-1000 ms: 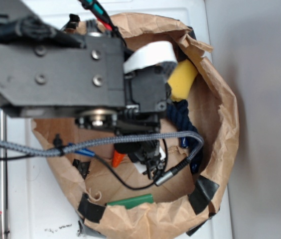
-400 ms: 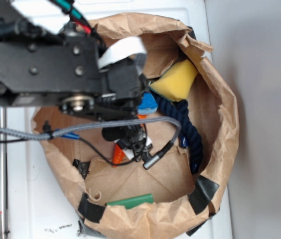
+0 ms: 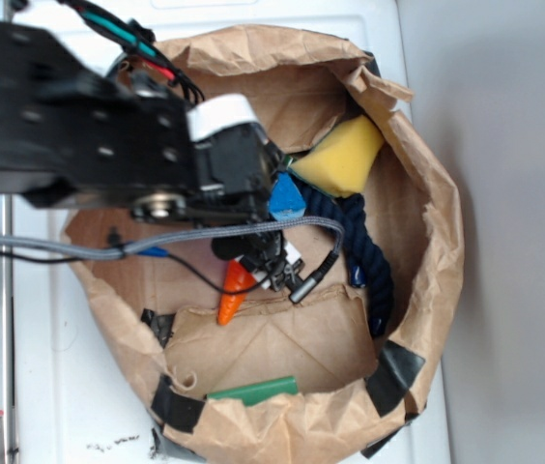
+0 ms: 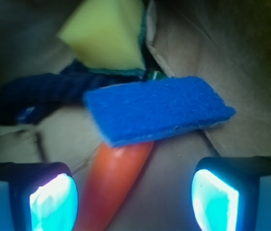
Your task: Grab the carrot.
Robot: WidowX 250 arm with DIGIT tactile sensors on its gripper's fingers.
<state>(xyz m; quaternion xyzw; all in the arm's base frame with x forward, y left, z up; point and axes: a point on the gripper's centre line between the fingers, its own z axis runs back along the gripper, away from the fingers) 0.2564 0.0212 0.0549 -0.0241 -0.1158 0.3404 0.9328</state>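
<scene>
Grab not yet made, judging by both views. Gripper (image 4: 134,197) spread wide, its two pads glowing cyan low in the wrist view, nothing clamped between them. Carrot (image 4: 112,180) lying on the paper floor between the pads, nearer the left-hand pad in that view, apparently not touching either, though too blurred to be sure. Left to do, probably: centre over the carrot, lower a little, close, lift.

Largest first. White bench (image 3: 60,387), smooth and hard, carrying everything. Brown paper bag (image 3: 437,242), rolled down into a rough bowl, creased and crumpled, patched with black tape at the rim; soft, thin walls likely to give if nudged. Robot arm (image 3: 79,145), black, boxy, bolted plates, with a grey braided cable looping beneath it. Dark blue rope (image 3: 369,261), thick and twisted, curving along the bag's inner right side. Yellow foam wedge (image 3: 345,155), porous, matte, blunt-cornered, resting against the rope at the upper right. Green stick (image 3: 253,390), flat and glossy, lying at the bag's lower edge. Blue sponge (image 4: 157,110), a flat, fuzzy rectangular slab, tilted, its near edge overlapping and hiding one end of the carrot. Carrot itself smooth, shiny orange plastic, cone-shaped, its pointed tip showing toward the lower left in the exterior view; slick, rounded surface likely to slip unless pinched squarely across the body.
</scene>
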